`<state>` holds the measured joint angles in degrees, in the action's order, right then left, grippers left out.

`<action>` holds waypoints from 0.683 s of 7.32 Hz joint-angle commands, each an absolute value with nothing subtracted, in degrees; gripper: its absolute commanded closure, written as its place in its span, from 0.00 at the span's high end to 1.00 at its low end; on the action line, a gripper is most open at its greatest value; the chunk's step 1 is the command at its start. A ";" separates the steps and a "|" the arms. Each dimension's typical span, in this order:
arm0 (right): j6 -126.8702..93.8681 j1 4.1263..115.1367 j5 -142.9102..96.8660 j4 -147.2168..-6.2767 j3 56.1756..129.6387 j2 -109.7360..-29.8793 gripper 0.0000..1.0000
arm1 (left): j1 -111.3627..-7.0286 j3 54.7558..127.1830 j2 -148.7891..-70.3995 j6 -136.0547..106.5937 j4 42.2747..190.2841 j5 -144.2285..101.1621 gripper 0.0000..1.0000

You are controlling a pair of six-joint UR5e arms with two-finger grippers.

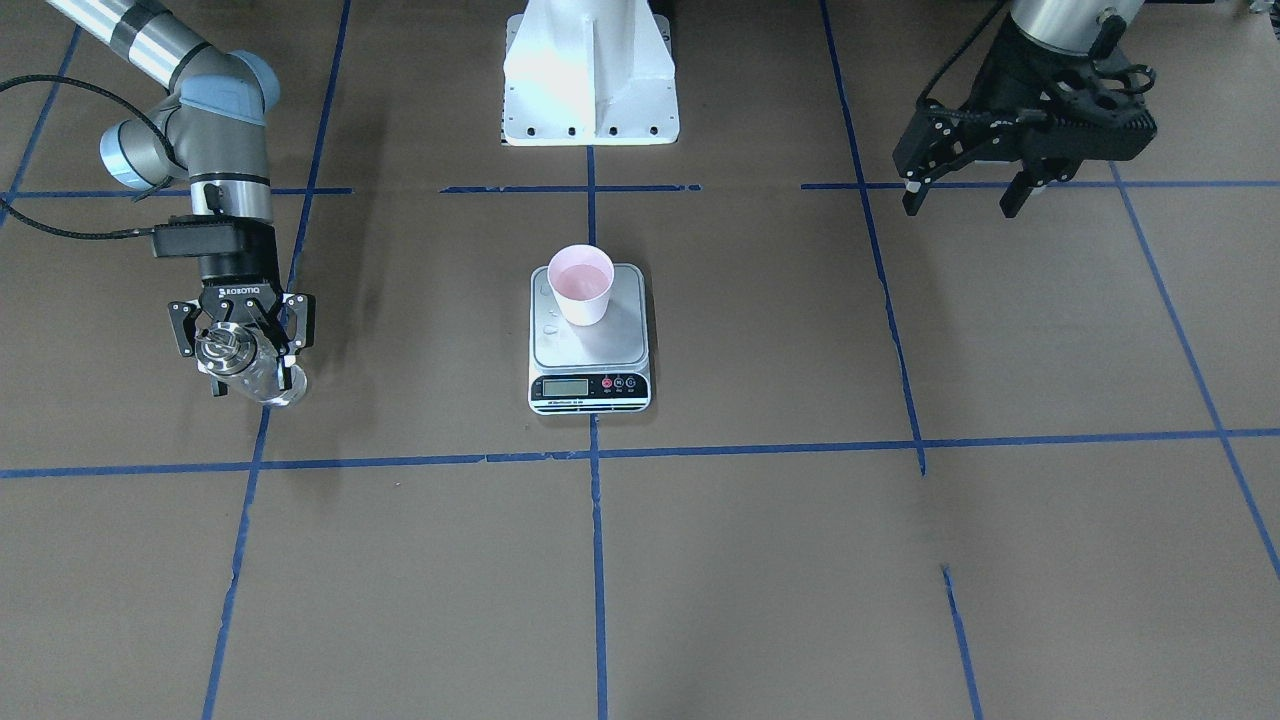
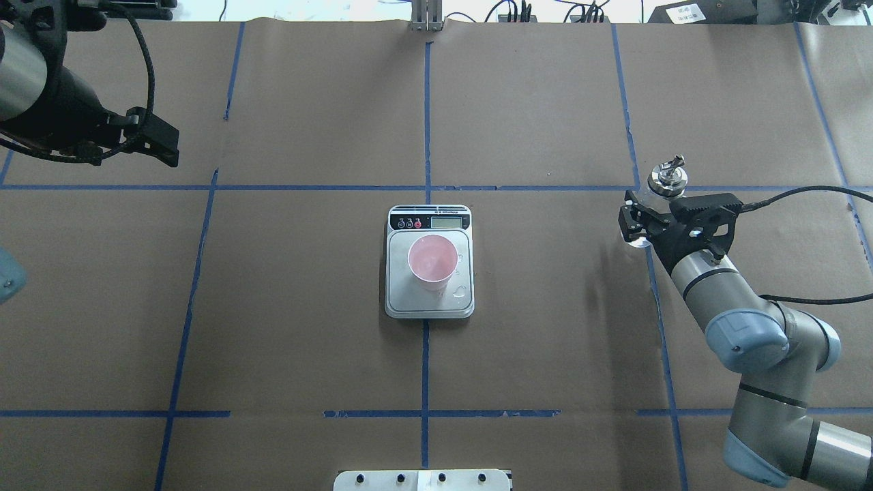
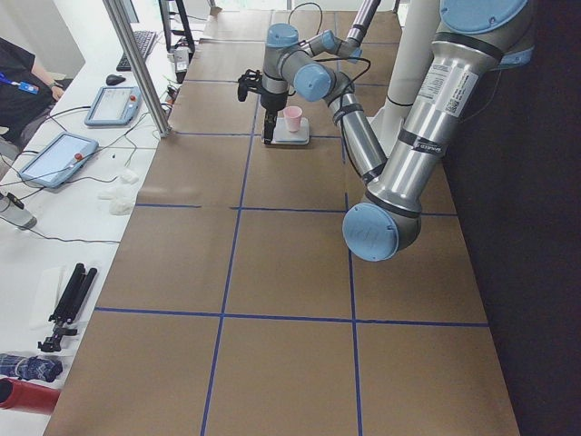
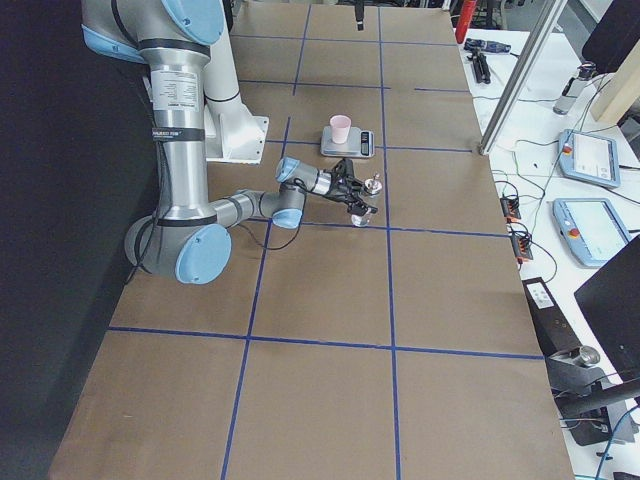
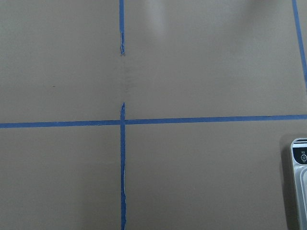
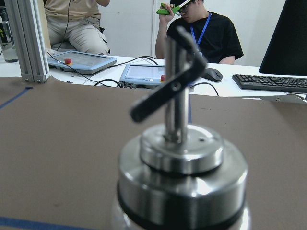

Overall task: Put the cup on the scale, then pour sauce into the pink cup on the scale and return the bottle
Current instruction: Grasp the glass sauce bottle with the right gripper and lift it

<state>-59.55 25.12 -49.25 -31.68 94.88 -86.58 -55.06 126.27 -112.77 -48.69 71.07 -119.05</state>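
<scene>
Picking up the bottle (image 1: 222,348), upright in the right gripper (image 1: 250,370); next, probably firm the grip, lift straight away.

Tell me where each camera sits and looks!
Front-facing: across the table, facing robot's base; left gripper open, right gripper holding bottle.
Overhead: behind the robot, looking down; left arm, right arm.
Exterior left: table's left end, along it; left arm near.
Exterior right: table's right end, along it; right arm near.
Left wrist: straight down at table; no gripper.
Right wrist: sideways past the bottle's spout; no fingers.
Shared: front-facing and overhead both show cup on scale.
</scene>
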 commanded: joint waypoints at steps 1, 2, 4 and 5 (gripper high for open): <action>-58.98 26.98 -51.58 -32.51 96.93 -83.86 0.00 | -55.89 127.26 -113.03 -48.69 69.00 -119.09 1.00; -55.84 26.90 -51.50 -33.82 99.29 -83.67 0.00 | -56.77 127.35 -113.03 -48.60 68.91 -119.09 1.00; -51.69 27.68 -51.50 -50.53 111.29 -82.80 0.00 | -58.26 128.23 -112.06 -43.71 68.04 -119.09 1.00; -51.07 27.86 -51.50 -56.71 114.05 -79.83 0.00 | -59.75 128.32 -111.97 -38.81 66.37 -119.09 1.00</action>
